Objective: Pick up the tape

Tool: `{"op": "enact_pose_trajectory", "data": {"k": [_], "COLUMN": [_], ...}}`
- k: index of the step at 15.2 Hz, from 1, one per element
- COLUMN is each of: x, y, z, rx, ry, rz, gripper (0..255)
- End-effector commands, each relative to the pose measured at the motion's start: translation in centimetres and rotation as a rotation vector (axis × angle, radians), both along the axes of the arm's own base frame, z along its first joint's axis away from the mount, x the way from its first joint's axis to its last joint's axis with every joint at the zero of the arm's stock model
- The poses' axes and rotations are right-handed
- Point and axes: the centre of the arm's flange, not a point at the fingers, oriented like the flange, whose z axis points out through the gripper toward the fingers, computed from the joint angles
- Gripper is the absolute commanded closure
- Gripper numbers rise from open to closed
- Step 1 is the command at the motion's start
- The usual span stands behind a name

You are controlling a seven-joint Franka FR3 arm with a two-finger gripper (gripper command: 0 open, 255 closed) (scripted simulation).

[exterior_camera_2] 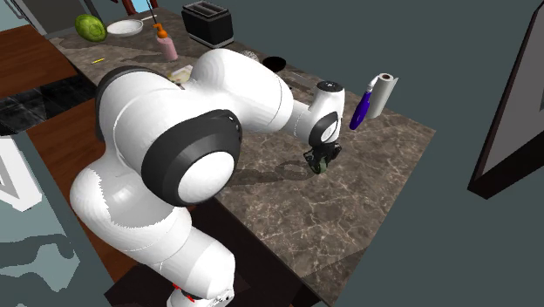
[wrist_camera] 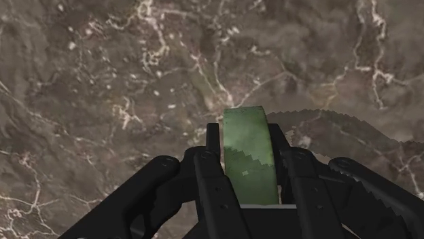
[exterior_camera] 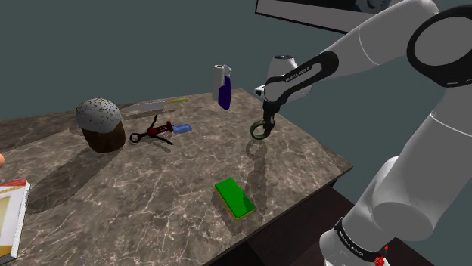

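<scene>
Gripping a green tape roll (wrist_camera: 250, 159) between the two black fingers (wrist_camera: 207, 173) of the gripper (wrist_camera: 249, 139). Narrow jaw setting, closed onto the roll with one finger against each side of the band. Seen edge-on from the wrist view, green outer face toward the camera. Beyond it, dark brown marble countertop (wrist_camera: 102, 81) with pale veins, and a toothed shadow on the stone just beside the roll.

Shoulder view: gripper (exterior_camera: 263, 125) pointing down, tape (exterior_camera: 260, 131) hanging from its tips as a small ring over the countertop (exterior_camera: 151, 204), toward that view's right edge of the slab. Apparently clear of the stone, going by a separate shadow lying on the surface just below.

Also on the slab:
- near the tape, toward the back edge, an upright white-and-blue spray bottle (exterior_camera: 223, 87);
- well apart, toward the shoulder view's left, a round brown cake with a speckled grey top (exterior_camera: 100, 125);
- between cake and tape, a red-and-black corkscrew (exterior_camera: 151, 133), touching or just beside a small blue-handled item (exterior_camera: 181, 128);
- near the front edge, a flat green block (exterior_camera: 234, 198);
- at the far left edge, a book (exterior_camera: 13, 215).

Second exterior view: gripper (exterior_camera_2: 321, 161) low over the counter, spray bottle (exterior_camera_2: 366, 103) just beyond. Farther back, a black toaster (exterior_camera_2: 207, 22), a white plate (exterior_camera_2: 125, 27) and a green melon (exterior_camera_2: 89, 26).
</scene>
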Motion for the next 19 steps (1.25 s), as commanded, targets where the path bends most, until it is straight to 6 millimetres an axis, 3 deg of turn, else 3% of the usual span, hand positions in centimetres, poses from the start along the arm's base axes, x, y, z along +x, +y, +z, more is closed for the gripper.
{"op": "enact_pose_trajectory", "data": {"k": [1, 17, 19], "x": [0.0, 0.0, 0.0], "y": [0.0, 0.0, 0.0], "z": [0.0, 7.9, 8.0], "rx": [0.000, 0.000, 0.000], "ry": [0.000, 0.000, 0.000], "rz": [0.000, 0.000, 0.000], "gripper": [255, 255, 255]}}
